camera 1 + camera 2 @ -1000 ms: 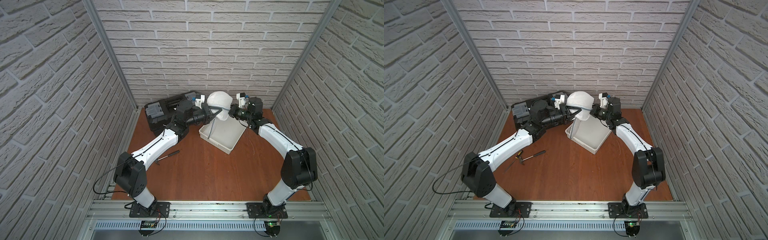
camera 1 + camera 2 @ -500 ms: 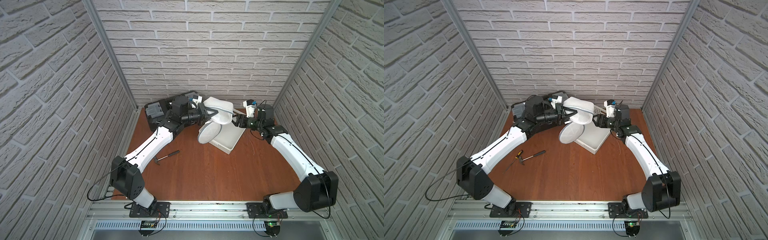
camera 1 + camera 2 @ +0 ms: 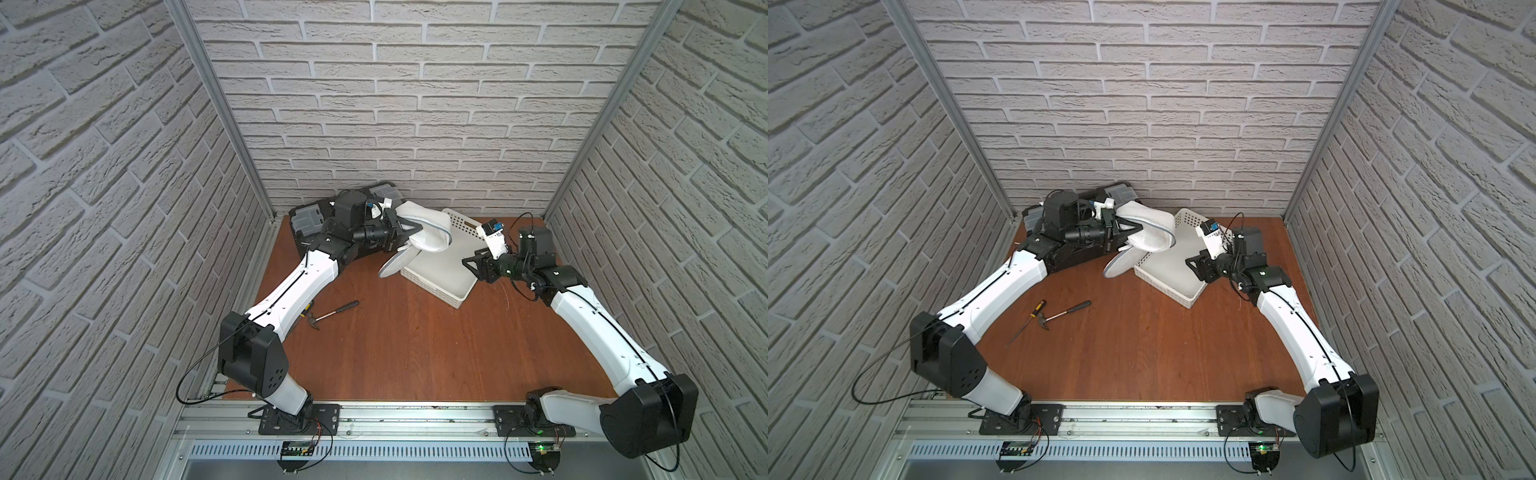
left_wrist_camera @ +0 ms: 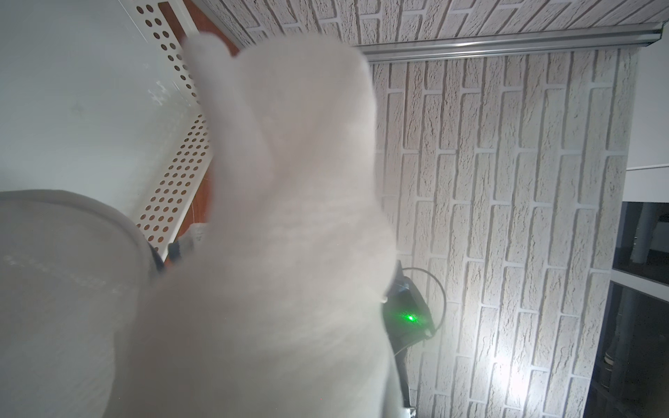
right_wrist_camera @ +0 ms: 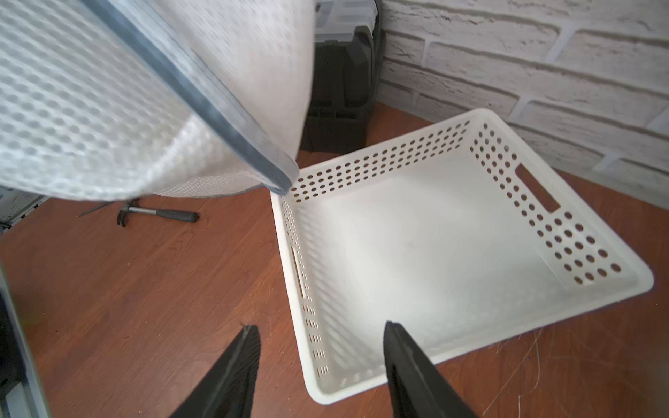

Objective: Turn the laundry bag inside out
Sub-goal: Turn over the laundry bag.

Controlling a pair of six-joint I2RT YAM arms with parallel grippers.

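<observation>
The laundry bag [image 3: 430, 235] [image 3: 1152, 235] is white mesh with grey trim. It hangs in the air over the near-left corner of the white basket [image 3: 442, 270] [image 3: 1177, 272]. Its round flap [image 3: 394, 262] [image 3: 1120, 262] dangles open below it. My left gripper [image 3: 409, 227] [image 3: 1134, 226] is shut on the bag's left edge. In the left wrist view the bag [image 4: 289, 217] fills the middle and lower left and hides the jaws. My right gripper [image 3: 469, 266] [image 3: 1192, 266] [image 5: 320, 333] stands open and holds nothing, over the basket's right side and apart from the bag [image 5: 108, 108].
A hammer [image 3: 332, 313] [image 3: 1065, 311] [image 5: 159, 214] and a screwdriver [image 3: 1034, 313] lie on the wooden table, left of centre. A black toolbox [image 3: 307, 220] [image 3: 1034, 216] stands in the back left corner. Brick walls close in three sides.
My right gripper opened, let go of the bag and drew back to the right. The left gripper carried the bag left and lower, and its flap fell open.
</observation>
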